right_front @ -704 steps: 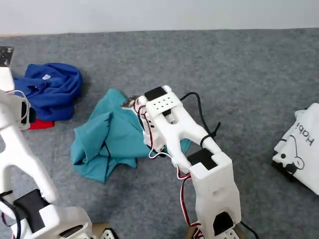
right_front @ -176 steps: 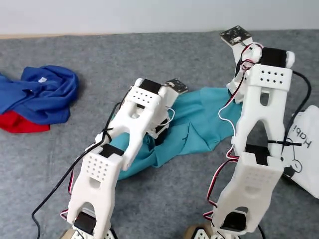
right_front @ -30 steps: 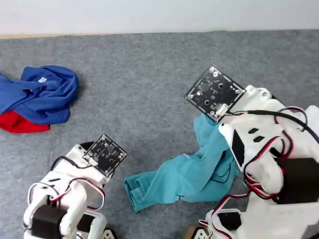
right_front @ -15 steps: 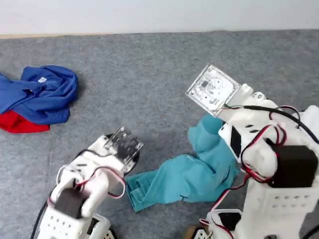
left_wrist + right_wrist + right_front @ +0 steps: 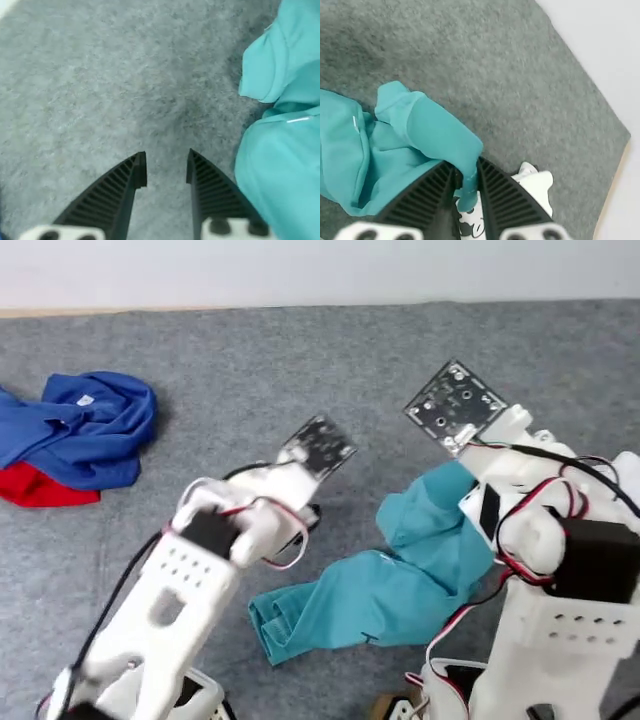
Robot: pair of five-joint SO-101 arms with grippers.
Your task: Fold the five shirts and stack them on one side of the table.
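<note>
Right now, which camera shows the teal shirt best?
The high view: nearly the whole teal shirt, one end lifted. The right wrist view shows the fold pinched in its jaws; the left wrist view, an edge.

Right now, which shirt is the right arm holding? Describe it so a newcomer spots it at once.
On the grey table, look between the two arms. A crumpled teal shirt lies there, one end pinched in the right gripper. It is the only teal one; the blue shirt and red shirt lie far left.
</note>
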